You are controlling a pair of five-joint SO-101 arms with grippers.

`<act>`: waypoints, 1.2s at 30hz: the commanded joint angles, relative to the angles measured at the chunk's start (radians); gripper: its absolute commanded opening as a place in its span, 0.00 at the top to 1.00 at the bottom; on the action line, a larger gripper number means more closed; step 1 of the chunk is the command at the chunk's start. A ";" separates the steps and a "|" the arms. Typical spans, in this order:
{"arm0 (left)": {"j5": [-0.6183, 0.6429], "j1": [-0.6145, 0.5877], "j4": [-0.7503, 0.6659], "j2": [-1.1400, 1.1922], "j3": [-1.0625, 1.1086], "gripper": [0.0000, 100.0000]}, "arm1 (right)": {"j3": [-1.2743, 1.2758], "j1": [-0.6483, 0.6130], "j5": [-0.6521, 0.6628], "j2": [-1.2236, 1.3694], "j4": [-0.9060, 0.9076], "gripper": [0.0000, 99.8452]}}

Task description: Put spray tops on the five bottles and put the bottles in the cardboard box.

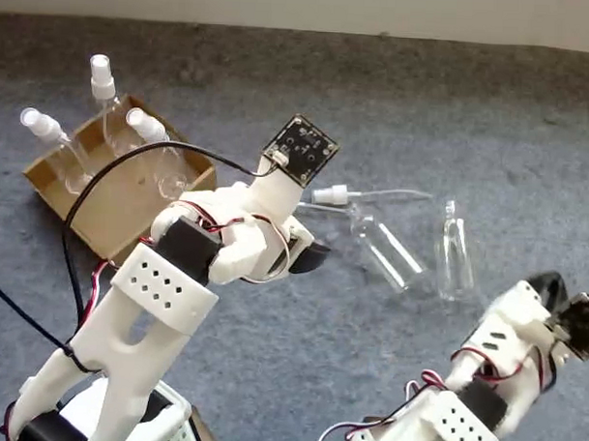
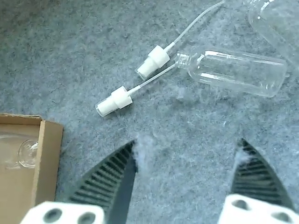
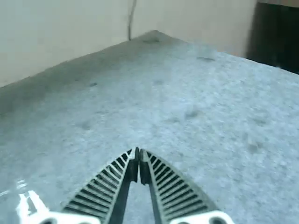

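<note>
An uncapped bottle point(image 1: 388, 251) lay on its side on the carpet point(image 1: 471, 140), its long axis diagonal and its neck toward two loose spray tops point(image 2: 153, 63). The left gripper point(image 2: 182, 172) hung wide open near them, touching nothing. Three capped bottles point(image 1: 103, 83) stood in the cardboard box point(image 1: 106, 214). The right gripper point(image 3: 139, 168) was clenched on nothing.

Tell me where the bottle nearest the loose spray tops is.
High view: the bottle lies on the grey mat right of centre, between the loose spray tops and the other loose bottle, ahead of the open left gripper.
</note>
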 commanded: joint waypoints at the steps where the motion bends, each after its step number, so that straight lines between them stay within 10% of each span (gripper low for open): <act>1: -0.003 0.019 0.005 0.018 -0.033 0.73 | 0.133 0.136 0.000 -0.012 0.044 0.99; 26: 0.473 0.282 0.284 0.792 -0.840 0.72 | 0.133 0.183 0.000 -0.012 0.352 0.99; 36: 0.999 0.170 0.253 1.049 -1.000 0.72 | 0.133 0.183 0.000 -0.010 0.354 0.99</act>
